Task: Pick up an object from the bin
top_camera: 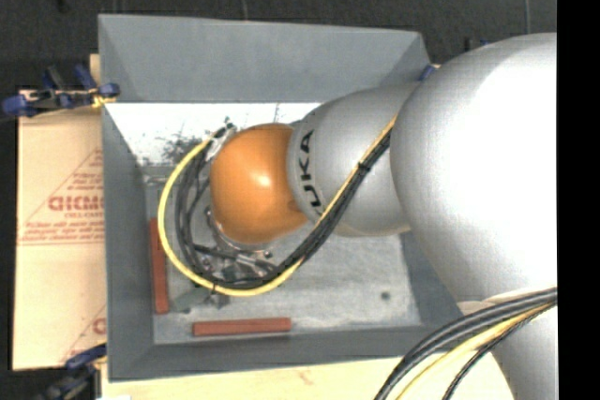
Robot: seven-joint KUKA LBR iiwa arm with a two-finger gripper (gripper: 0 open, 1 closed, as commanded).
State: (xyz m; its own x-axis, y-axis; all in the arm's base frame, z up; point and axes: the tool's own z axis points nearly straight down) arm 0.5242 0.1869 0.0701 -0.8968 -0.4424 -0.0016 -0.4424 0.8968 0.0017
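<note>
Grey walls of the bin [127, 229] slope to a floor where a red-brown bar [159, 269] lies along the left wall. Near it my claw [217, 281] sits low under the orange cover [251, 185]; spread or pressed together, I cannot tell. A second bar [242, 326] lies by the near wall. Working blind, I could jam the red-brown bar against the wall or come up with nothing.

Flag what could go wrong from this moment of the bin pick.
1. The hand is low beside the left reddish-brown bar, which lies along the bin wall. A grasp there may scrape the wall or slip off the bar.
2. The yellow cable loops down close to the floor. It might catch that bar or drag the second reddish-brown bar lying by the near wall.
</note>
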